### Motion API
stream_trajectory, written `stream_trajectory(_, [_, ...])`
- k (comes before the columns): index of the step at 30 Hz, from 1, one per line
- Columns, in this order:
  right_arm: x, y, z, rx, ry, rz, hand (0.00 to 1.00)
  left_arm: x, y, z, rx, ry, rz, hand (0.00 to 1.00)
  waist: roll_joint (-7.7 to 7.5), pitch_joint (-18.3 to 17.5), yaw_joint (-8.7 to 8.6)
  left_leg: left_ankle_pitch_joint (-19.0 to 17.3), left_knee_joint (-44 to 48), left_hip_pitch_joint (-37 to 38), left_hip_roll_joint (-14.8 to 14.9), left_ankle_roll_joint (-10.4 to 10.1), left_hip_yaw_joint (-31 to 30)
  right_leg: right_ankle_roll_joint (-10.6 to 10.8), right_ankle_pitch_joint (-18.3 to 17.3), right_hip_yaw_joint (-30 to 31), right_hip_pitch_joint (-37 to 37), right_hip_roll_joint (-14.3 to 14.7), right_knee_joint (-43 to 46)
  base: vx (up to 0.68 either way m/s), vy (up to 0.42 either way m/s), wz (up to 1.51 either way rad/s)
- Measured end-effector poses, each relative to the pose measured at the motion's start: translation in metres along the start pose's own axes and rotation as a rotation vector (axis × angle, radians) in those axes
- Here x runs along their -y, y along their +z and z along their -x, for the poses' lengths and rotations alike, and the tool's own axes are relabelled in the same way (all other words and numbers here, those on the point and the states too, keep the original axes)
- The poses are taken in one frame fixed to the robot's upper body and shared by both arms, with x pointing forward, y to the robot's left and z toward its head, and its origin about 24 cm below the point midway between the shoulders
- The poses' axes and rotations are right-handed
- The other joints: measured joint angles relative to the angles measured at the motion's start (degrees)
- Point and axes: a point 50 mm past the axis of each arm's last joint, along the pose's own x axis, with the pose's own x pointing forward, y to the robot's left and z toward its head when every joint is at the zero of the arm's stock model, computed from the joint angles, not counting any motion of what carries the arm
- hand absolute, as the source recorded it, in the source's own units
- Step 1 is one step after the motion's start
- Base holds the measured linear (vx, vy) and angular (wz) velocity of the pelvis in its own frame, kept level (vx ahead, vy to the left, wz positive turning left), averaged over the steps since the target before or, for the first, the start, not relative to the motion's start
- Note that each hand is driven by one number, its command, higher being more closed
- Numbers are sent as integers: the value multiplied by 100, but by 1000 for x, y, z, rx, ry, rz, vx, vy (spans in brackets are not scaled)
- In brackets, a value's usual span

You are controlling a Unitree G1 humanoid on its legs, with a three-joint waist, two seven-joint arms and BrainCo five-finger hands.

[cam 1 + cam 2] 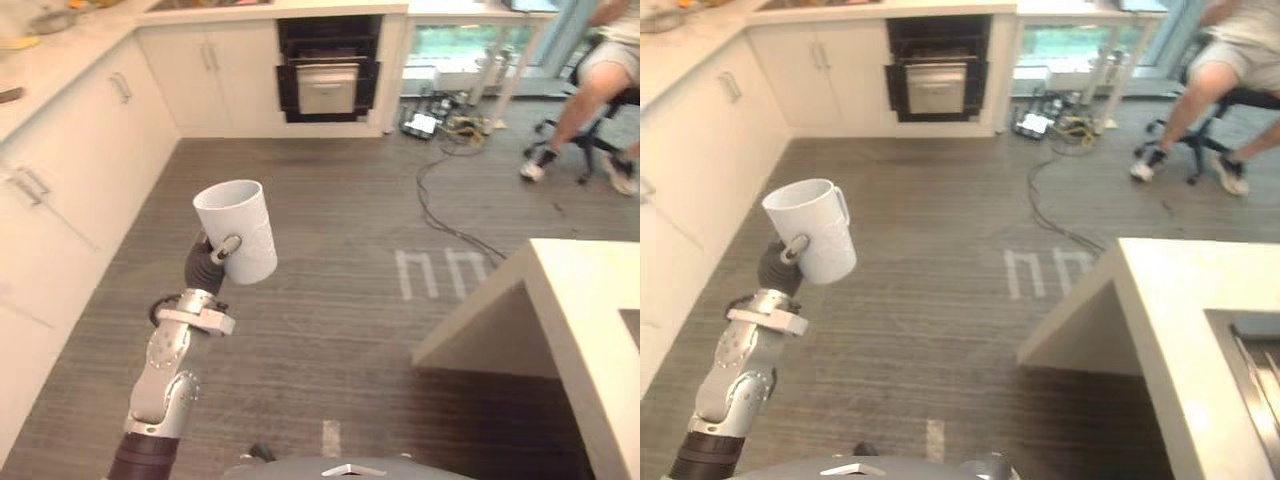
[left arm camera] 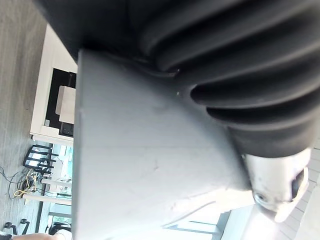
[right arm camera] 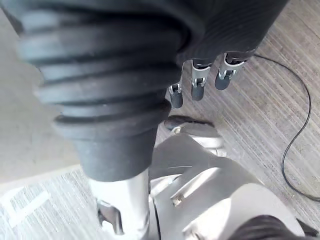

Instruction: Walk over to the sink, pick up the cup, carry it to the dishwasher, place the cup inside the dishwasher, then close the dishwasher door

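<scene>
A white cup (image 1: 240, 230) is held upright above the wood floor, tilted a little, its mouth facing up. My left hand (image 1: 208, 266) is shut on it from below and behind, with the thumb (image 1: 228, 247) pressed on the cup's side. In the left wrist view the cup's wall (image 2: 140, 165) shows very close. The dishwasher (image 1: 328, 70) is a dark opening in the white cabinets at the far wall, a pale rack front showing inside it. My right hand (image 3: 197, 85) hangs over the floor with its fingers straight and nothing in it.
White cabinets (image 1: 80, 170) run along the left. A pale counter (image 1: 570, 320) juts in at the right, with a sink (image 1: 1250, 350) set in it. Cables (image 1: 440, 180) trail over the floor near the far wall. A person sits on a chair (image 1: 590, 80) at the back right.
</scene>
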Motion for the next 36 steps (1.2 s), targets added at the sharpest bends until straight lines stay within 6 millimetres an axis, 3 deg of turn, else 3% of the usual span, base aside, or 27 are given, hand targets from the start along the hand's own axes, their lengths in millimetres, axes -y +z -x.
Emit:
stream_trajectory(1, [-3,-7,0,-7,10,-51,0,4,-12,0,-35,-27,38,100,83,7,-128,29,12,-164,48,1,-567,371,-674,1143,-52,352,-1,8,-78,227])
stream_trajectory(2, [-8,-12,-1,-15,28,-81,0,4,-20,0,-61,-38,55,100,51,-3,-193,134,-34,-306,11,42,-1054,570,-1122,1994,-38,807,-259,-19,-136,243])
stream_trajectory(3, [-12,-16,-2,-24,39,-95,0,2,-25,1,-78,-45,60,100,-55,15,-182,251,-121,-323,-97,46,-1309,608,-1177,2337,-37,1016,-441,-39,-142,183])
stream_trajectory(4, [-16,-18,-2,-27,48,-97,0,0,-28,2,-89,-42,58,100,-165,34,-170,291,-145,-335,-186,59,-1412,617,-1160,2465,-39,1072,-555,-42,-141,136])
stream_trajectory(5, [-22,-19,-3,-23,62,-97,0,-5,-32,6,-113,-28,56,100,-412,77,-142,352,-151,-305,-401,25,-1491,853,-1195,2380,-50,960,-591,-19,-137,104])
stream_trajectory(6, [-22,-12,-4,0,63,-91,0,-7,-36,10,-128,-13,62,100,-439,49,-102,384,-157,-305,-453,-2,-1514,1083,-1328,2390,13,903,-603,-18,-127,74])
stream_trajectory(7, [-23,-3,-4,26,65,-81,0,-7,-37,13,-133,-6,67,100,-386,43,-57,399,-158,-309,-434,-10,-1520,1120,-1327,2375,11,921,-614,-34,-82,20])
stream_trajectory(9, [-26,21,-5,83,71,8,0,-1,-42,15,-146,-15,81,100,-92,35,-28,441,-158,-371,-292,-63,-1511,1060,-1244,2406,41,1080,-898,-57,-35,-12])
stream_trajectory(11, [-33,29,-6,93,92,37,0,4,-43,14,-142,-28,96,100,-27,2,-53,448,-159,-377,-225,-72,-1503,1098,-1114,2414,106,1168,-1117,-7,-24,-19])
stream_trajectory(16, [-59,22,-8,54,187,-5,0,5,-41,10,-129,-27,95,100,-198,-28,-100,467,-161,-314,-95,-138,-1284,1174,-803,2597,174,1298,-1483,81,-31,-29])
stream_trajectory(20, [-62,16,-9,20,201,-23,0,0,-39,5,-126,-29,68,100,-370,-56,-152,377,-163,-138,-78,-236,-1062,1180,-739,2745,317,1342,-1648,109,-19,-24])
stream_trajectory(23, [-60,14,-8,22,201,-57,0,-6,-38,4,-116,-22,41,100,-363,-54,-215,336,-168,12,-56,-292,-966,1170,-735,2765,437,1358,-1704,47,-16,-19])
stream_trajectory(24, [-59,3,-9,-5,204,-160,0,-22,-33,-1,-59,82,-84,100,-535,-211,-346,73,-170,350,-45,-366,-718,1010,-782,2744,677,1351,-1852,11,-9,-5])
stream_trajectory(32, [-58,3,-8,-4,203,-160,0,-26,-34,-2,-79,127,-85,100,-529,-153,-407,72,-167,311,-44,-365,-725,1038,-763,2716,670,1354,-1896,0,0,1])
stream_trajectory(36, [-47,-1,-7,-1,181,-271,0,-43,-40,-2,-178,237,-76,100,-460,0,-464,24,-163,268,-82,-374,-896,920,-837,2375,698,1318,-1806,-1,-7,17])
